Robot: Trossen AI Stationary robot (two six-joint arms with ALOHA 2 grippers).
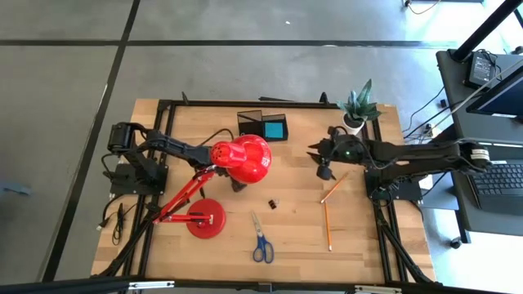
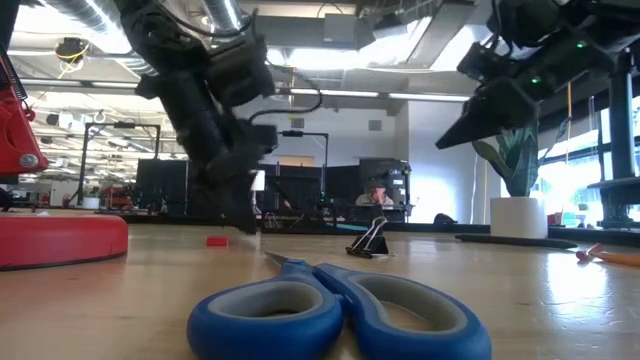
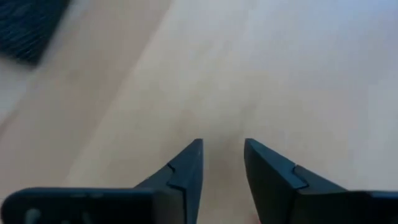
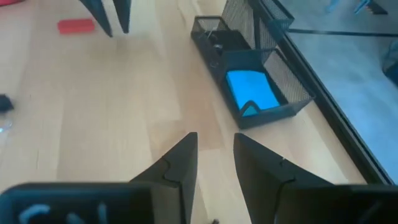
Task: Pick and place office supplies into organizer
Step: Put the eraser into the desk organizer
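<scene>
We saw the right claw hovering above the counter, fingers slightly parted and empty. The organizer sat well apart from it toward the far edge, a blue block inside. Two pencils lay just near-side of that claw, the scissors farther off. The left claw, narrowly parted and empty, pointed down over bare wood by the red lamp.

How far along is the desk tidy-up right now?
Early. The organizer holds a blue block and a small dark item. Neither the left gripper nor the right gripper holds anything. Scissors, two pencils, a binder clip and a red piece remain on the table.
</scene>
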